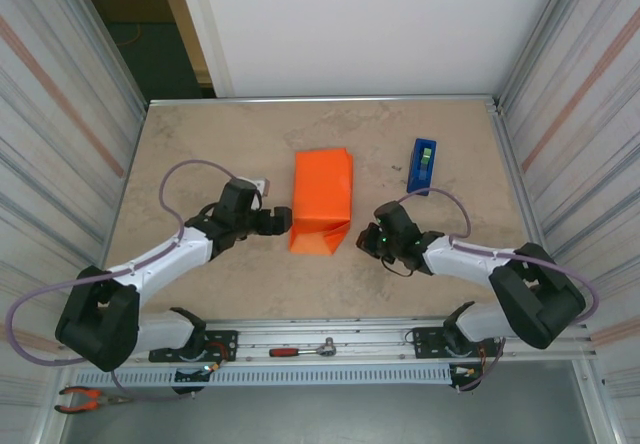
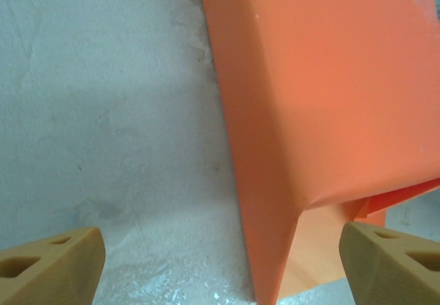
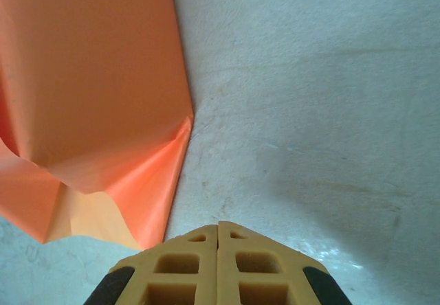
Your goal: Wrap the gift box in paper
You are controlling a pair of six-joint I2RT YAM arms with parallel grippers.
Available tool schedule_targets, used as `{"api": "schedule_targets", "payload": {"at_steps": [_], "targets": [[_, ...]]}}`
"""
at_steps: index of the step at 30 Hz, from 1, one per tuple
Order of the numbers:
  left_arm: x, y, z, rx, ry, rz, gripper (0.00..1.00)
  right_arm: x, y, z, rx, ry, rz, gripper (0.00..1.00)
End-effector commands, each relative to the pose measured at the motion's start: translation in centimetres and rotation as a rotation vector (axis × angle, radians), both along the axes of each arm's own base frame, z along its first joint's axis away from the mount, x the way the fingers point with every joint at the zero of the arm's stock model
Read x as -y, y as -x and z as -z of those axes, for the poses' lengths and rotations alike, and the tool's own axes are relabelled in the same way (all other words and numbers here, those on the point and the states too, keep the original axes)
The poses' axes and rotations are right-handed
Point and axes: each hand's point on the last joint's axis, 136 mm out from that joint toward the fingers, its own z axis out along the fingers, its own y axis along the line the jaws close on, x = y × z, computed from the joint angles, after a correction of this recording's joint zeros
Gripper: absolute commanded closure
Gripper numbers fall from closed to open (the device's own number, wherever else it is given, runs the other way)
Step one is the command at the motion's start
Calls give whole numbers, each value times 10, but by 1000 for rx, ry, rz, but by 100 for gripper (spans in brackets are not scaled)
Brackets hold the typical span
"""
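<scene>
The box, wrapped in orange paper, lies on the tabletop, with the left fingers spread just left of it, the right fingers pressed together just right of it, and a tape dispenser farther right.

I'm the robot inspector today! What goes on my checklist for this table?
Surface: beige mottled table.
Job's things: box wrapped in orange paper, near-end flaps loose.
Clutter: blue tape dispenser right of the box; wrench and pliers by the bases.
Grippers: left gripper open at the paper's near corner; right gripper shut, apart from the paper.
Cables: purple cable loops over each arm.
Surroundings: ribbed walls on both sides, white panel behind.
</scene>
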Motion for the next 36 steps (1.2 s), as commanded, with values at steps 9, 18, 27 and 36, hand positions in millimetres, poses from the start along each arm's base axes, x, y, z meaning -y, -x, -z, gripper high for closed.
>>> {"api": "schedule_targets", "payload": {"at_steps": [9,18,27,36], "targets": [[6,10,13,-56,92,-19,14,-43,-37,-9,47,-35,-51,100],[5,14,24,-88,89,-31,14,-43,-40,-9,70,-81,-29,100],[4,19,28,-101,120,-44,15,-43,-16,1,48,-47,-61,100],[6,19,34,-122,126,-54,15,-61,-24,9,32,-49,-88,100]]}}
